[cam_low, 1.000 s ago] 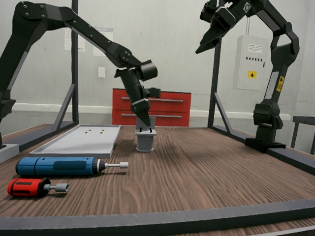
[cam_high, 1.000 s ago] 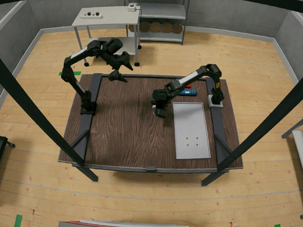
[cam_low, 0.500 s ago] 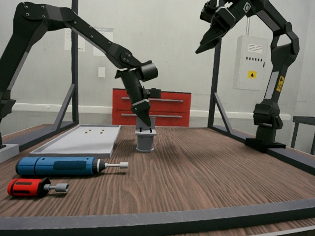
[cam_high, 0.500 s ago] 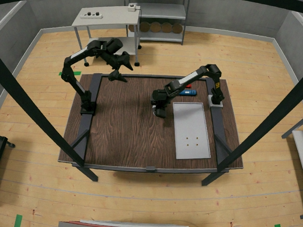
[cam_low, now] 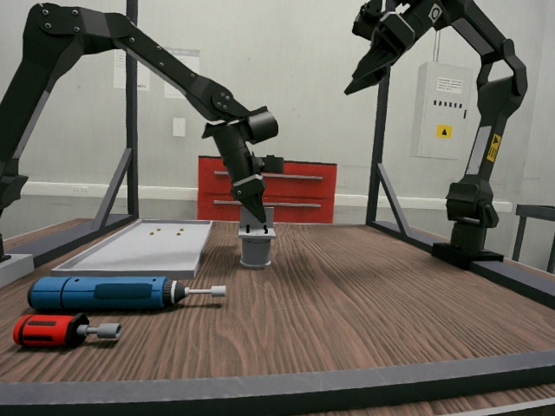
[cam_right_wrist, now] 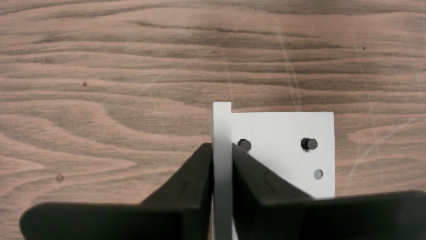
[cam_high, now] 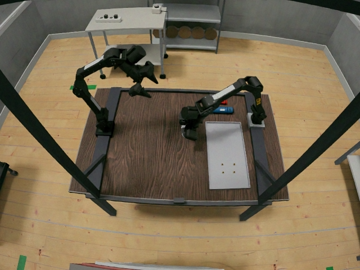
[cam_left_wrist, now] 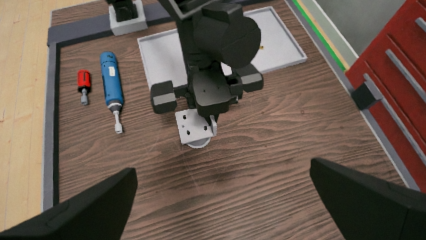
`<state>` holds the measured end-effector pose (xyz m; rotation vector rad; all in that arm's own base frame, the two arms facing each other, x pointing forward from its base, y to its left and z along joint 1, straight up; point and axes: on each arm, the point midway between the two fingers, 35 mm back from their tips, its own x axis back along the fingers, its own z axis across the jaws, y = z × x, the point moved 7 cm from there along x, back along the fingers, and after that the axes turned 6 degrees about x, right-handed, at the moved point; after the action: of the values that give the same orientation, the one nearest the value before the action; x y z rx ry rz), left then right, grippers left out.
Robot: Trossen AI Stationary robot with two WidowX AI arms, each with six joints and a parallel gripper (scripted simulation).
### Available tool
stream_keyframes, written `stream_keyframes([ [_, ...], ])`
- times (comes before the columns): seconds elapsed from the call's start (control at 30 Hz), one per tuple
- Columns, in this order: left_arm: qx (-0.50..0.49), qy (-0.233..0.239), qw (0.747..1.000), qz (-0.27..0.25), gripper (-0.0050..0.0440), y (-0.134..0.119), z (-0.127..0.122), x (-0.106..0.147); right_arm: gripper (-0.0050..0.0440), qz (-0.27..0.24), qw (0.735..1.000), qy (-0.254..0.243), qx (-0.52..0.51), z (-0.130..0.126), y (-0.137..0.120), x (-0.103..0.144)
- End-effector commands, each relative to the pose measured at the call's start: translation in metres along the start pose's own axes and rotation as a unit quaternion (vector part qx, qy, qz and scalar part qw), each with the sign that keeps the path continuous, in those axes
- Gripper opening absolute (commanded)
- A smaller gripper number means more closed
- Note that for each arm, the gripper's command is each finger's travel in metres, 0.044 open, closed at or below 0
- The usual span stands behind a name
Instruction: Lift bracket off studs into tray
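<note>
The white L-shaped bracket [cam_right_wrist: 272, 150] sits on the grey joint module [cam_low: 255, 251], which stands upright on the table; dark studs [cam_right_wrist: 309, 144] show through the bracket's holes. My right gripper [cam_right_wrist: 218, 151] points down over it, with its fingers closed on both sides of the bracket's upright flange. This also shows in the exterior view [cam_low: 255, 210] and in the left wrist view, where the bracket [cam_left_wrist: 192, 127] lies under the right arm. My left gripper [cam_low: 367, 71] is open and empty, raised high at the far side of the table. The grey tray [cam_high: 226, 153] lies beside the module.
A blue screwdriver [cam_low: 102, 293] and a red screwdriver [cam_low: 48, 330] lie on the table near the tray's end, by the right arm's base. Dark rails and frame posts border the table. Small brass bits lie in the tray.
</note>
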<state>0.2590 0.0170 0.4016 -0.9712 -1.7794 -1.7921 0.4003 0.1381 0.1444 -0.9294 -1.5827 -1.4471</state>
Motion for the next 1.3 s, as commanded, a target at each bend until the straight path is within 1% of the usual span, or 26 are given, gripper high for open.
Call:
stream_keyframes([
  [0.0,-0.002,0.001,1.0,-0.008,0.044,0.001,-0.001,0.005,-0.0003,-0.01,1.0,0.004,-0.001,-0.001,0.002,0.009],
  [0.13,-0.002,0.001,1.0,-0.008,0.044,0.001,-0.001,0.005,-0.0003,-0.012,1.0,0.004,-0.002,0.0,0.004,0.009],
  [0.2,-0.002,0.001,1.0,-0.008,0.044,0.001,-0.001,0.005,-0.0004,-0.02,1.0,0.007,-0.003,0.0,0.01,0.015],
  [0.27,-0.002,0.001,1.0,-0.008,0.044,0.001,-0.001,0.005,-0.0005,-0.017,1.0,0.006,-0.002,0.0,0.011,0.015],
  [0.4,-0.002,0.001,1.0,-0.008,0.044,0.001,-0.001,0.005,-0.0035,-0.014,1.0,0.004,-0.002,0.0,0.017,0.02],
  [0.47,-0.002,0.001,1.0,-0.008,0.044,0.001,-0.001,0.005,-0.005,-0.018,1.0,0.005,-0.003,-0.001,0.02,0.027],
  [0.53,-0.002,0.001,1.0,-0.008,0.044,0.001,-0.001,0.005,-0.005,-0.024,1.0,0.007,-0.004,-0.002,0.023,0.037],
  [0.63,-0.002,0.001,1.0,-0.008,0.044,0.001,-0.001,0.005,-0.005,-0.024,1.0,0.007,-0.004,-0.002,0.025,0.042],
  [0.83,-0.002,0.001,1.0,-0.008,0.044,0.001,-0.001,0.005,-0.005,-0.02,1.0,0.006,-0.003,-0.003,0.019,0.042],
  [0.87,-0.002,0.001,1.0,-0.008,0.044,0.001,-0.001,0.005,-0.005,-0.014,1.0,0.004,-0.002,-0.003,0.015,0.039],
  [1.27,-0.002,0.001,1.0,-0.008,0.044,0.001,-0.001,0.005,-0.005,-0.017,1.0,0.005,-0.003,-0.003,0.017,0.041],
])
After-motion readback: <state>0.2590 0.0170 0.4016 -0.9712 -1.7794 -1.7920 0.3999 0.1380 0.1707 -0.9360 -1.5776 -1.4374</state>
